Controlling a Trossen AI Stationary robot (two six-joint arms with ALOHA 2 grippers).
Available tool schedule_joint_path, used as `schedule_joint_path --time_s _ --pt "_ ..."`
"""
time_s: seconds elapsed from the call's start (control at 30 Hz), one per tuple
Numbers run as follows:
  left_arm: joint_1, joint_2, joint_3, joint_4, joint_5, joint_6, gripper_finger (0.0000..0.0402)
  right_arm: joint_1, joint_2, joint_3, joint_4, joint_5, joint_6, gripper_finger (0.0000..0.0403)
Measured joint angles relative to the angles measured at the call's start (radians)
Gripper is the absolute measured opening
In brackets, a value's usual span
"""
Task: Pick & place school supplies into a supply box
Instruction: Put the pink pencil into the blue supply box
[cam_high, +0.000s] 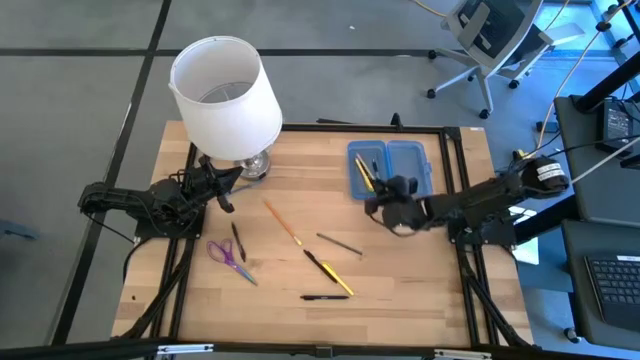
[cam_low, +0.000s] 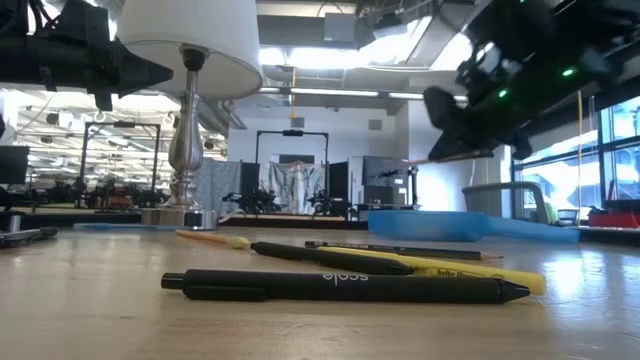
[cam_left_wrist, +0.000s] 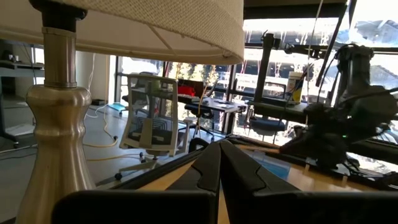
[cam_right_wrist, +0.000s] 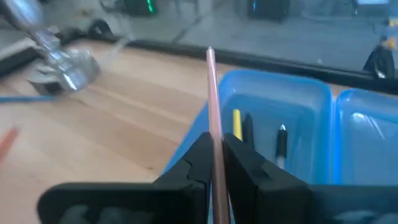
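The right gripper (cam_high: 383, 192) hangs at the lower left edge of the blue pencil case (cam_high: 389, 168), which lies open in the upper right part of the wooden table (cam_high: 420, 290) in the high view. Its fingers (cam_right_wrist: 198, 163) are pinched on a thin tan pencil (cam_right_wrist: 214, 112), with only the pencil's width between them; in the right wrist view the pencil runs up from the fingers across the near wall of the case. In the low view the same pencil sticks out level from the gripper, above the case. Inside the left half of the case lie a yellow pencil (cam_right_wrist: 237, 123) and dark pens (cam_right_wrist: 281, 144); the right half shows bare blue plastic.

The left gripper (cam_high: 228, 192) waits at the left of the table, just beside the metal base of the lamp (cam_high: 225, 92), with its fingers (cam_left_wrist: 211, 168) pressed together and nothing between them.

Loose supplies lie across the middle and lower part of the table in the high view. The purple-handled scissors (cam_high: 228, 257) sit lower left, with a short dark pen (cam_high: 238, 242) just beside them. An orange pencil (cam_high: 282, 222) lies slanted near the centre, a grey pencil (cam_high: 339, 244) to its right. Below these a black pen (cam_high: 315, 261) and a yellow pencil (cam_high: 338, 280) lie close together, end to end, and another black pen (cam_high: 325, 297) lies level at the bottom, nearest the low camera.
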Motion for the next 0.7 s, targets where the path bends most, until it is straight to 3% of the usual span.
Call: schedule_joint_path --time_s 0.17,0.7 --pt "0.0 0.0 0.0 0.0 0.0 0.001 0.0004 -0.123 0.017 0.0 -0.007 -0.186 -0.065 0.0031" --pt "0.0 0.0 0.0 0.0 0.0 0.001 0.0004 -0.242 0.138 0.0 -0.002 -0.294 -0.054 0.0047"
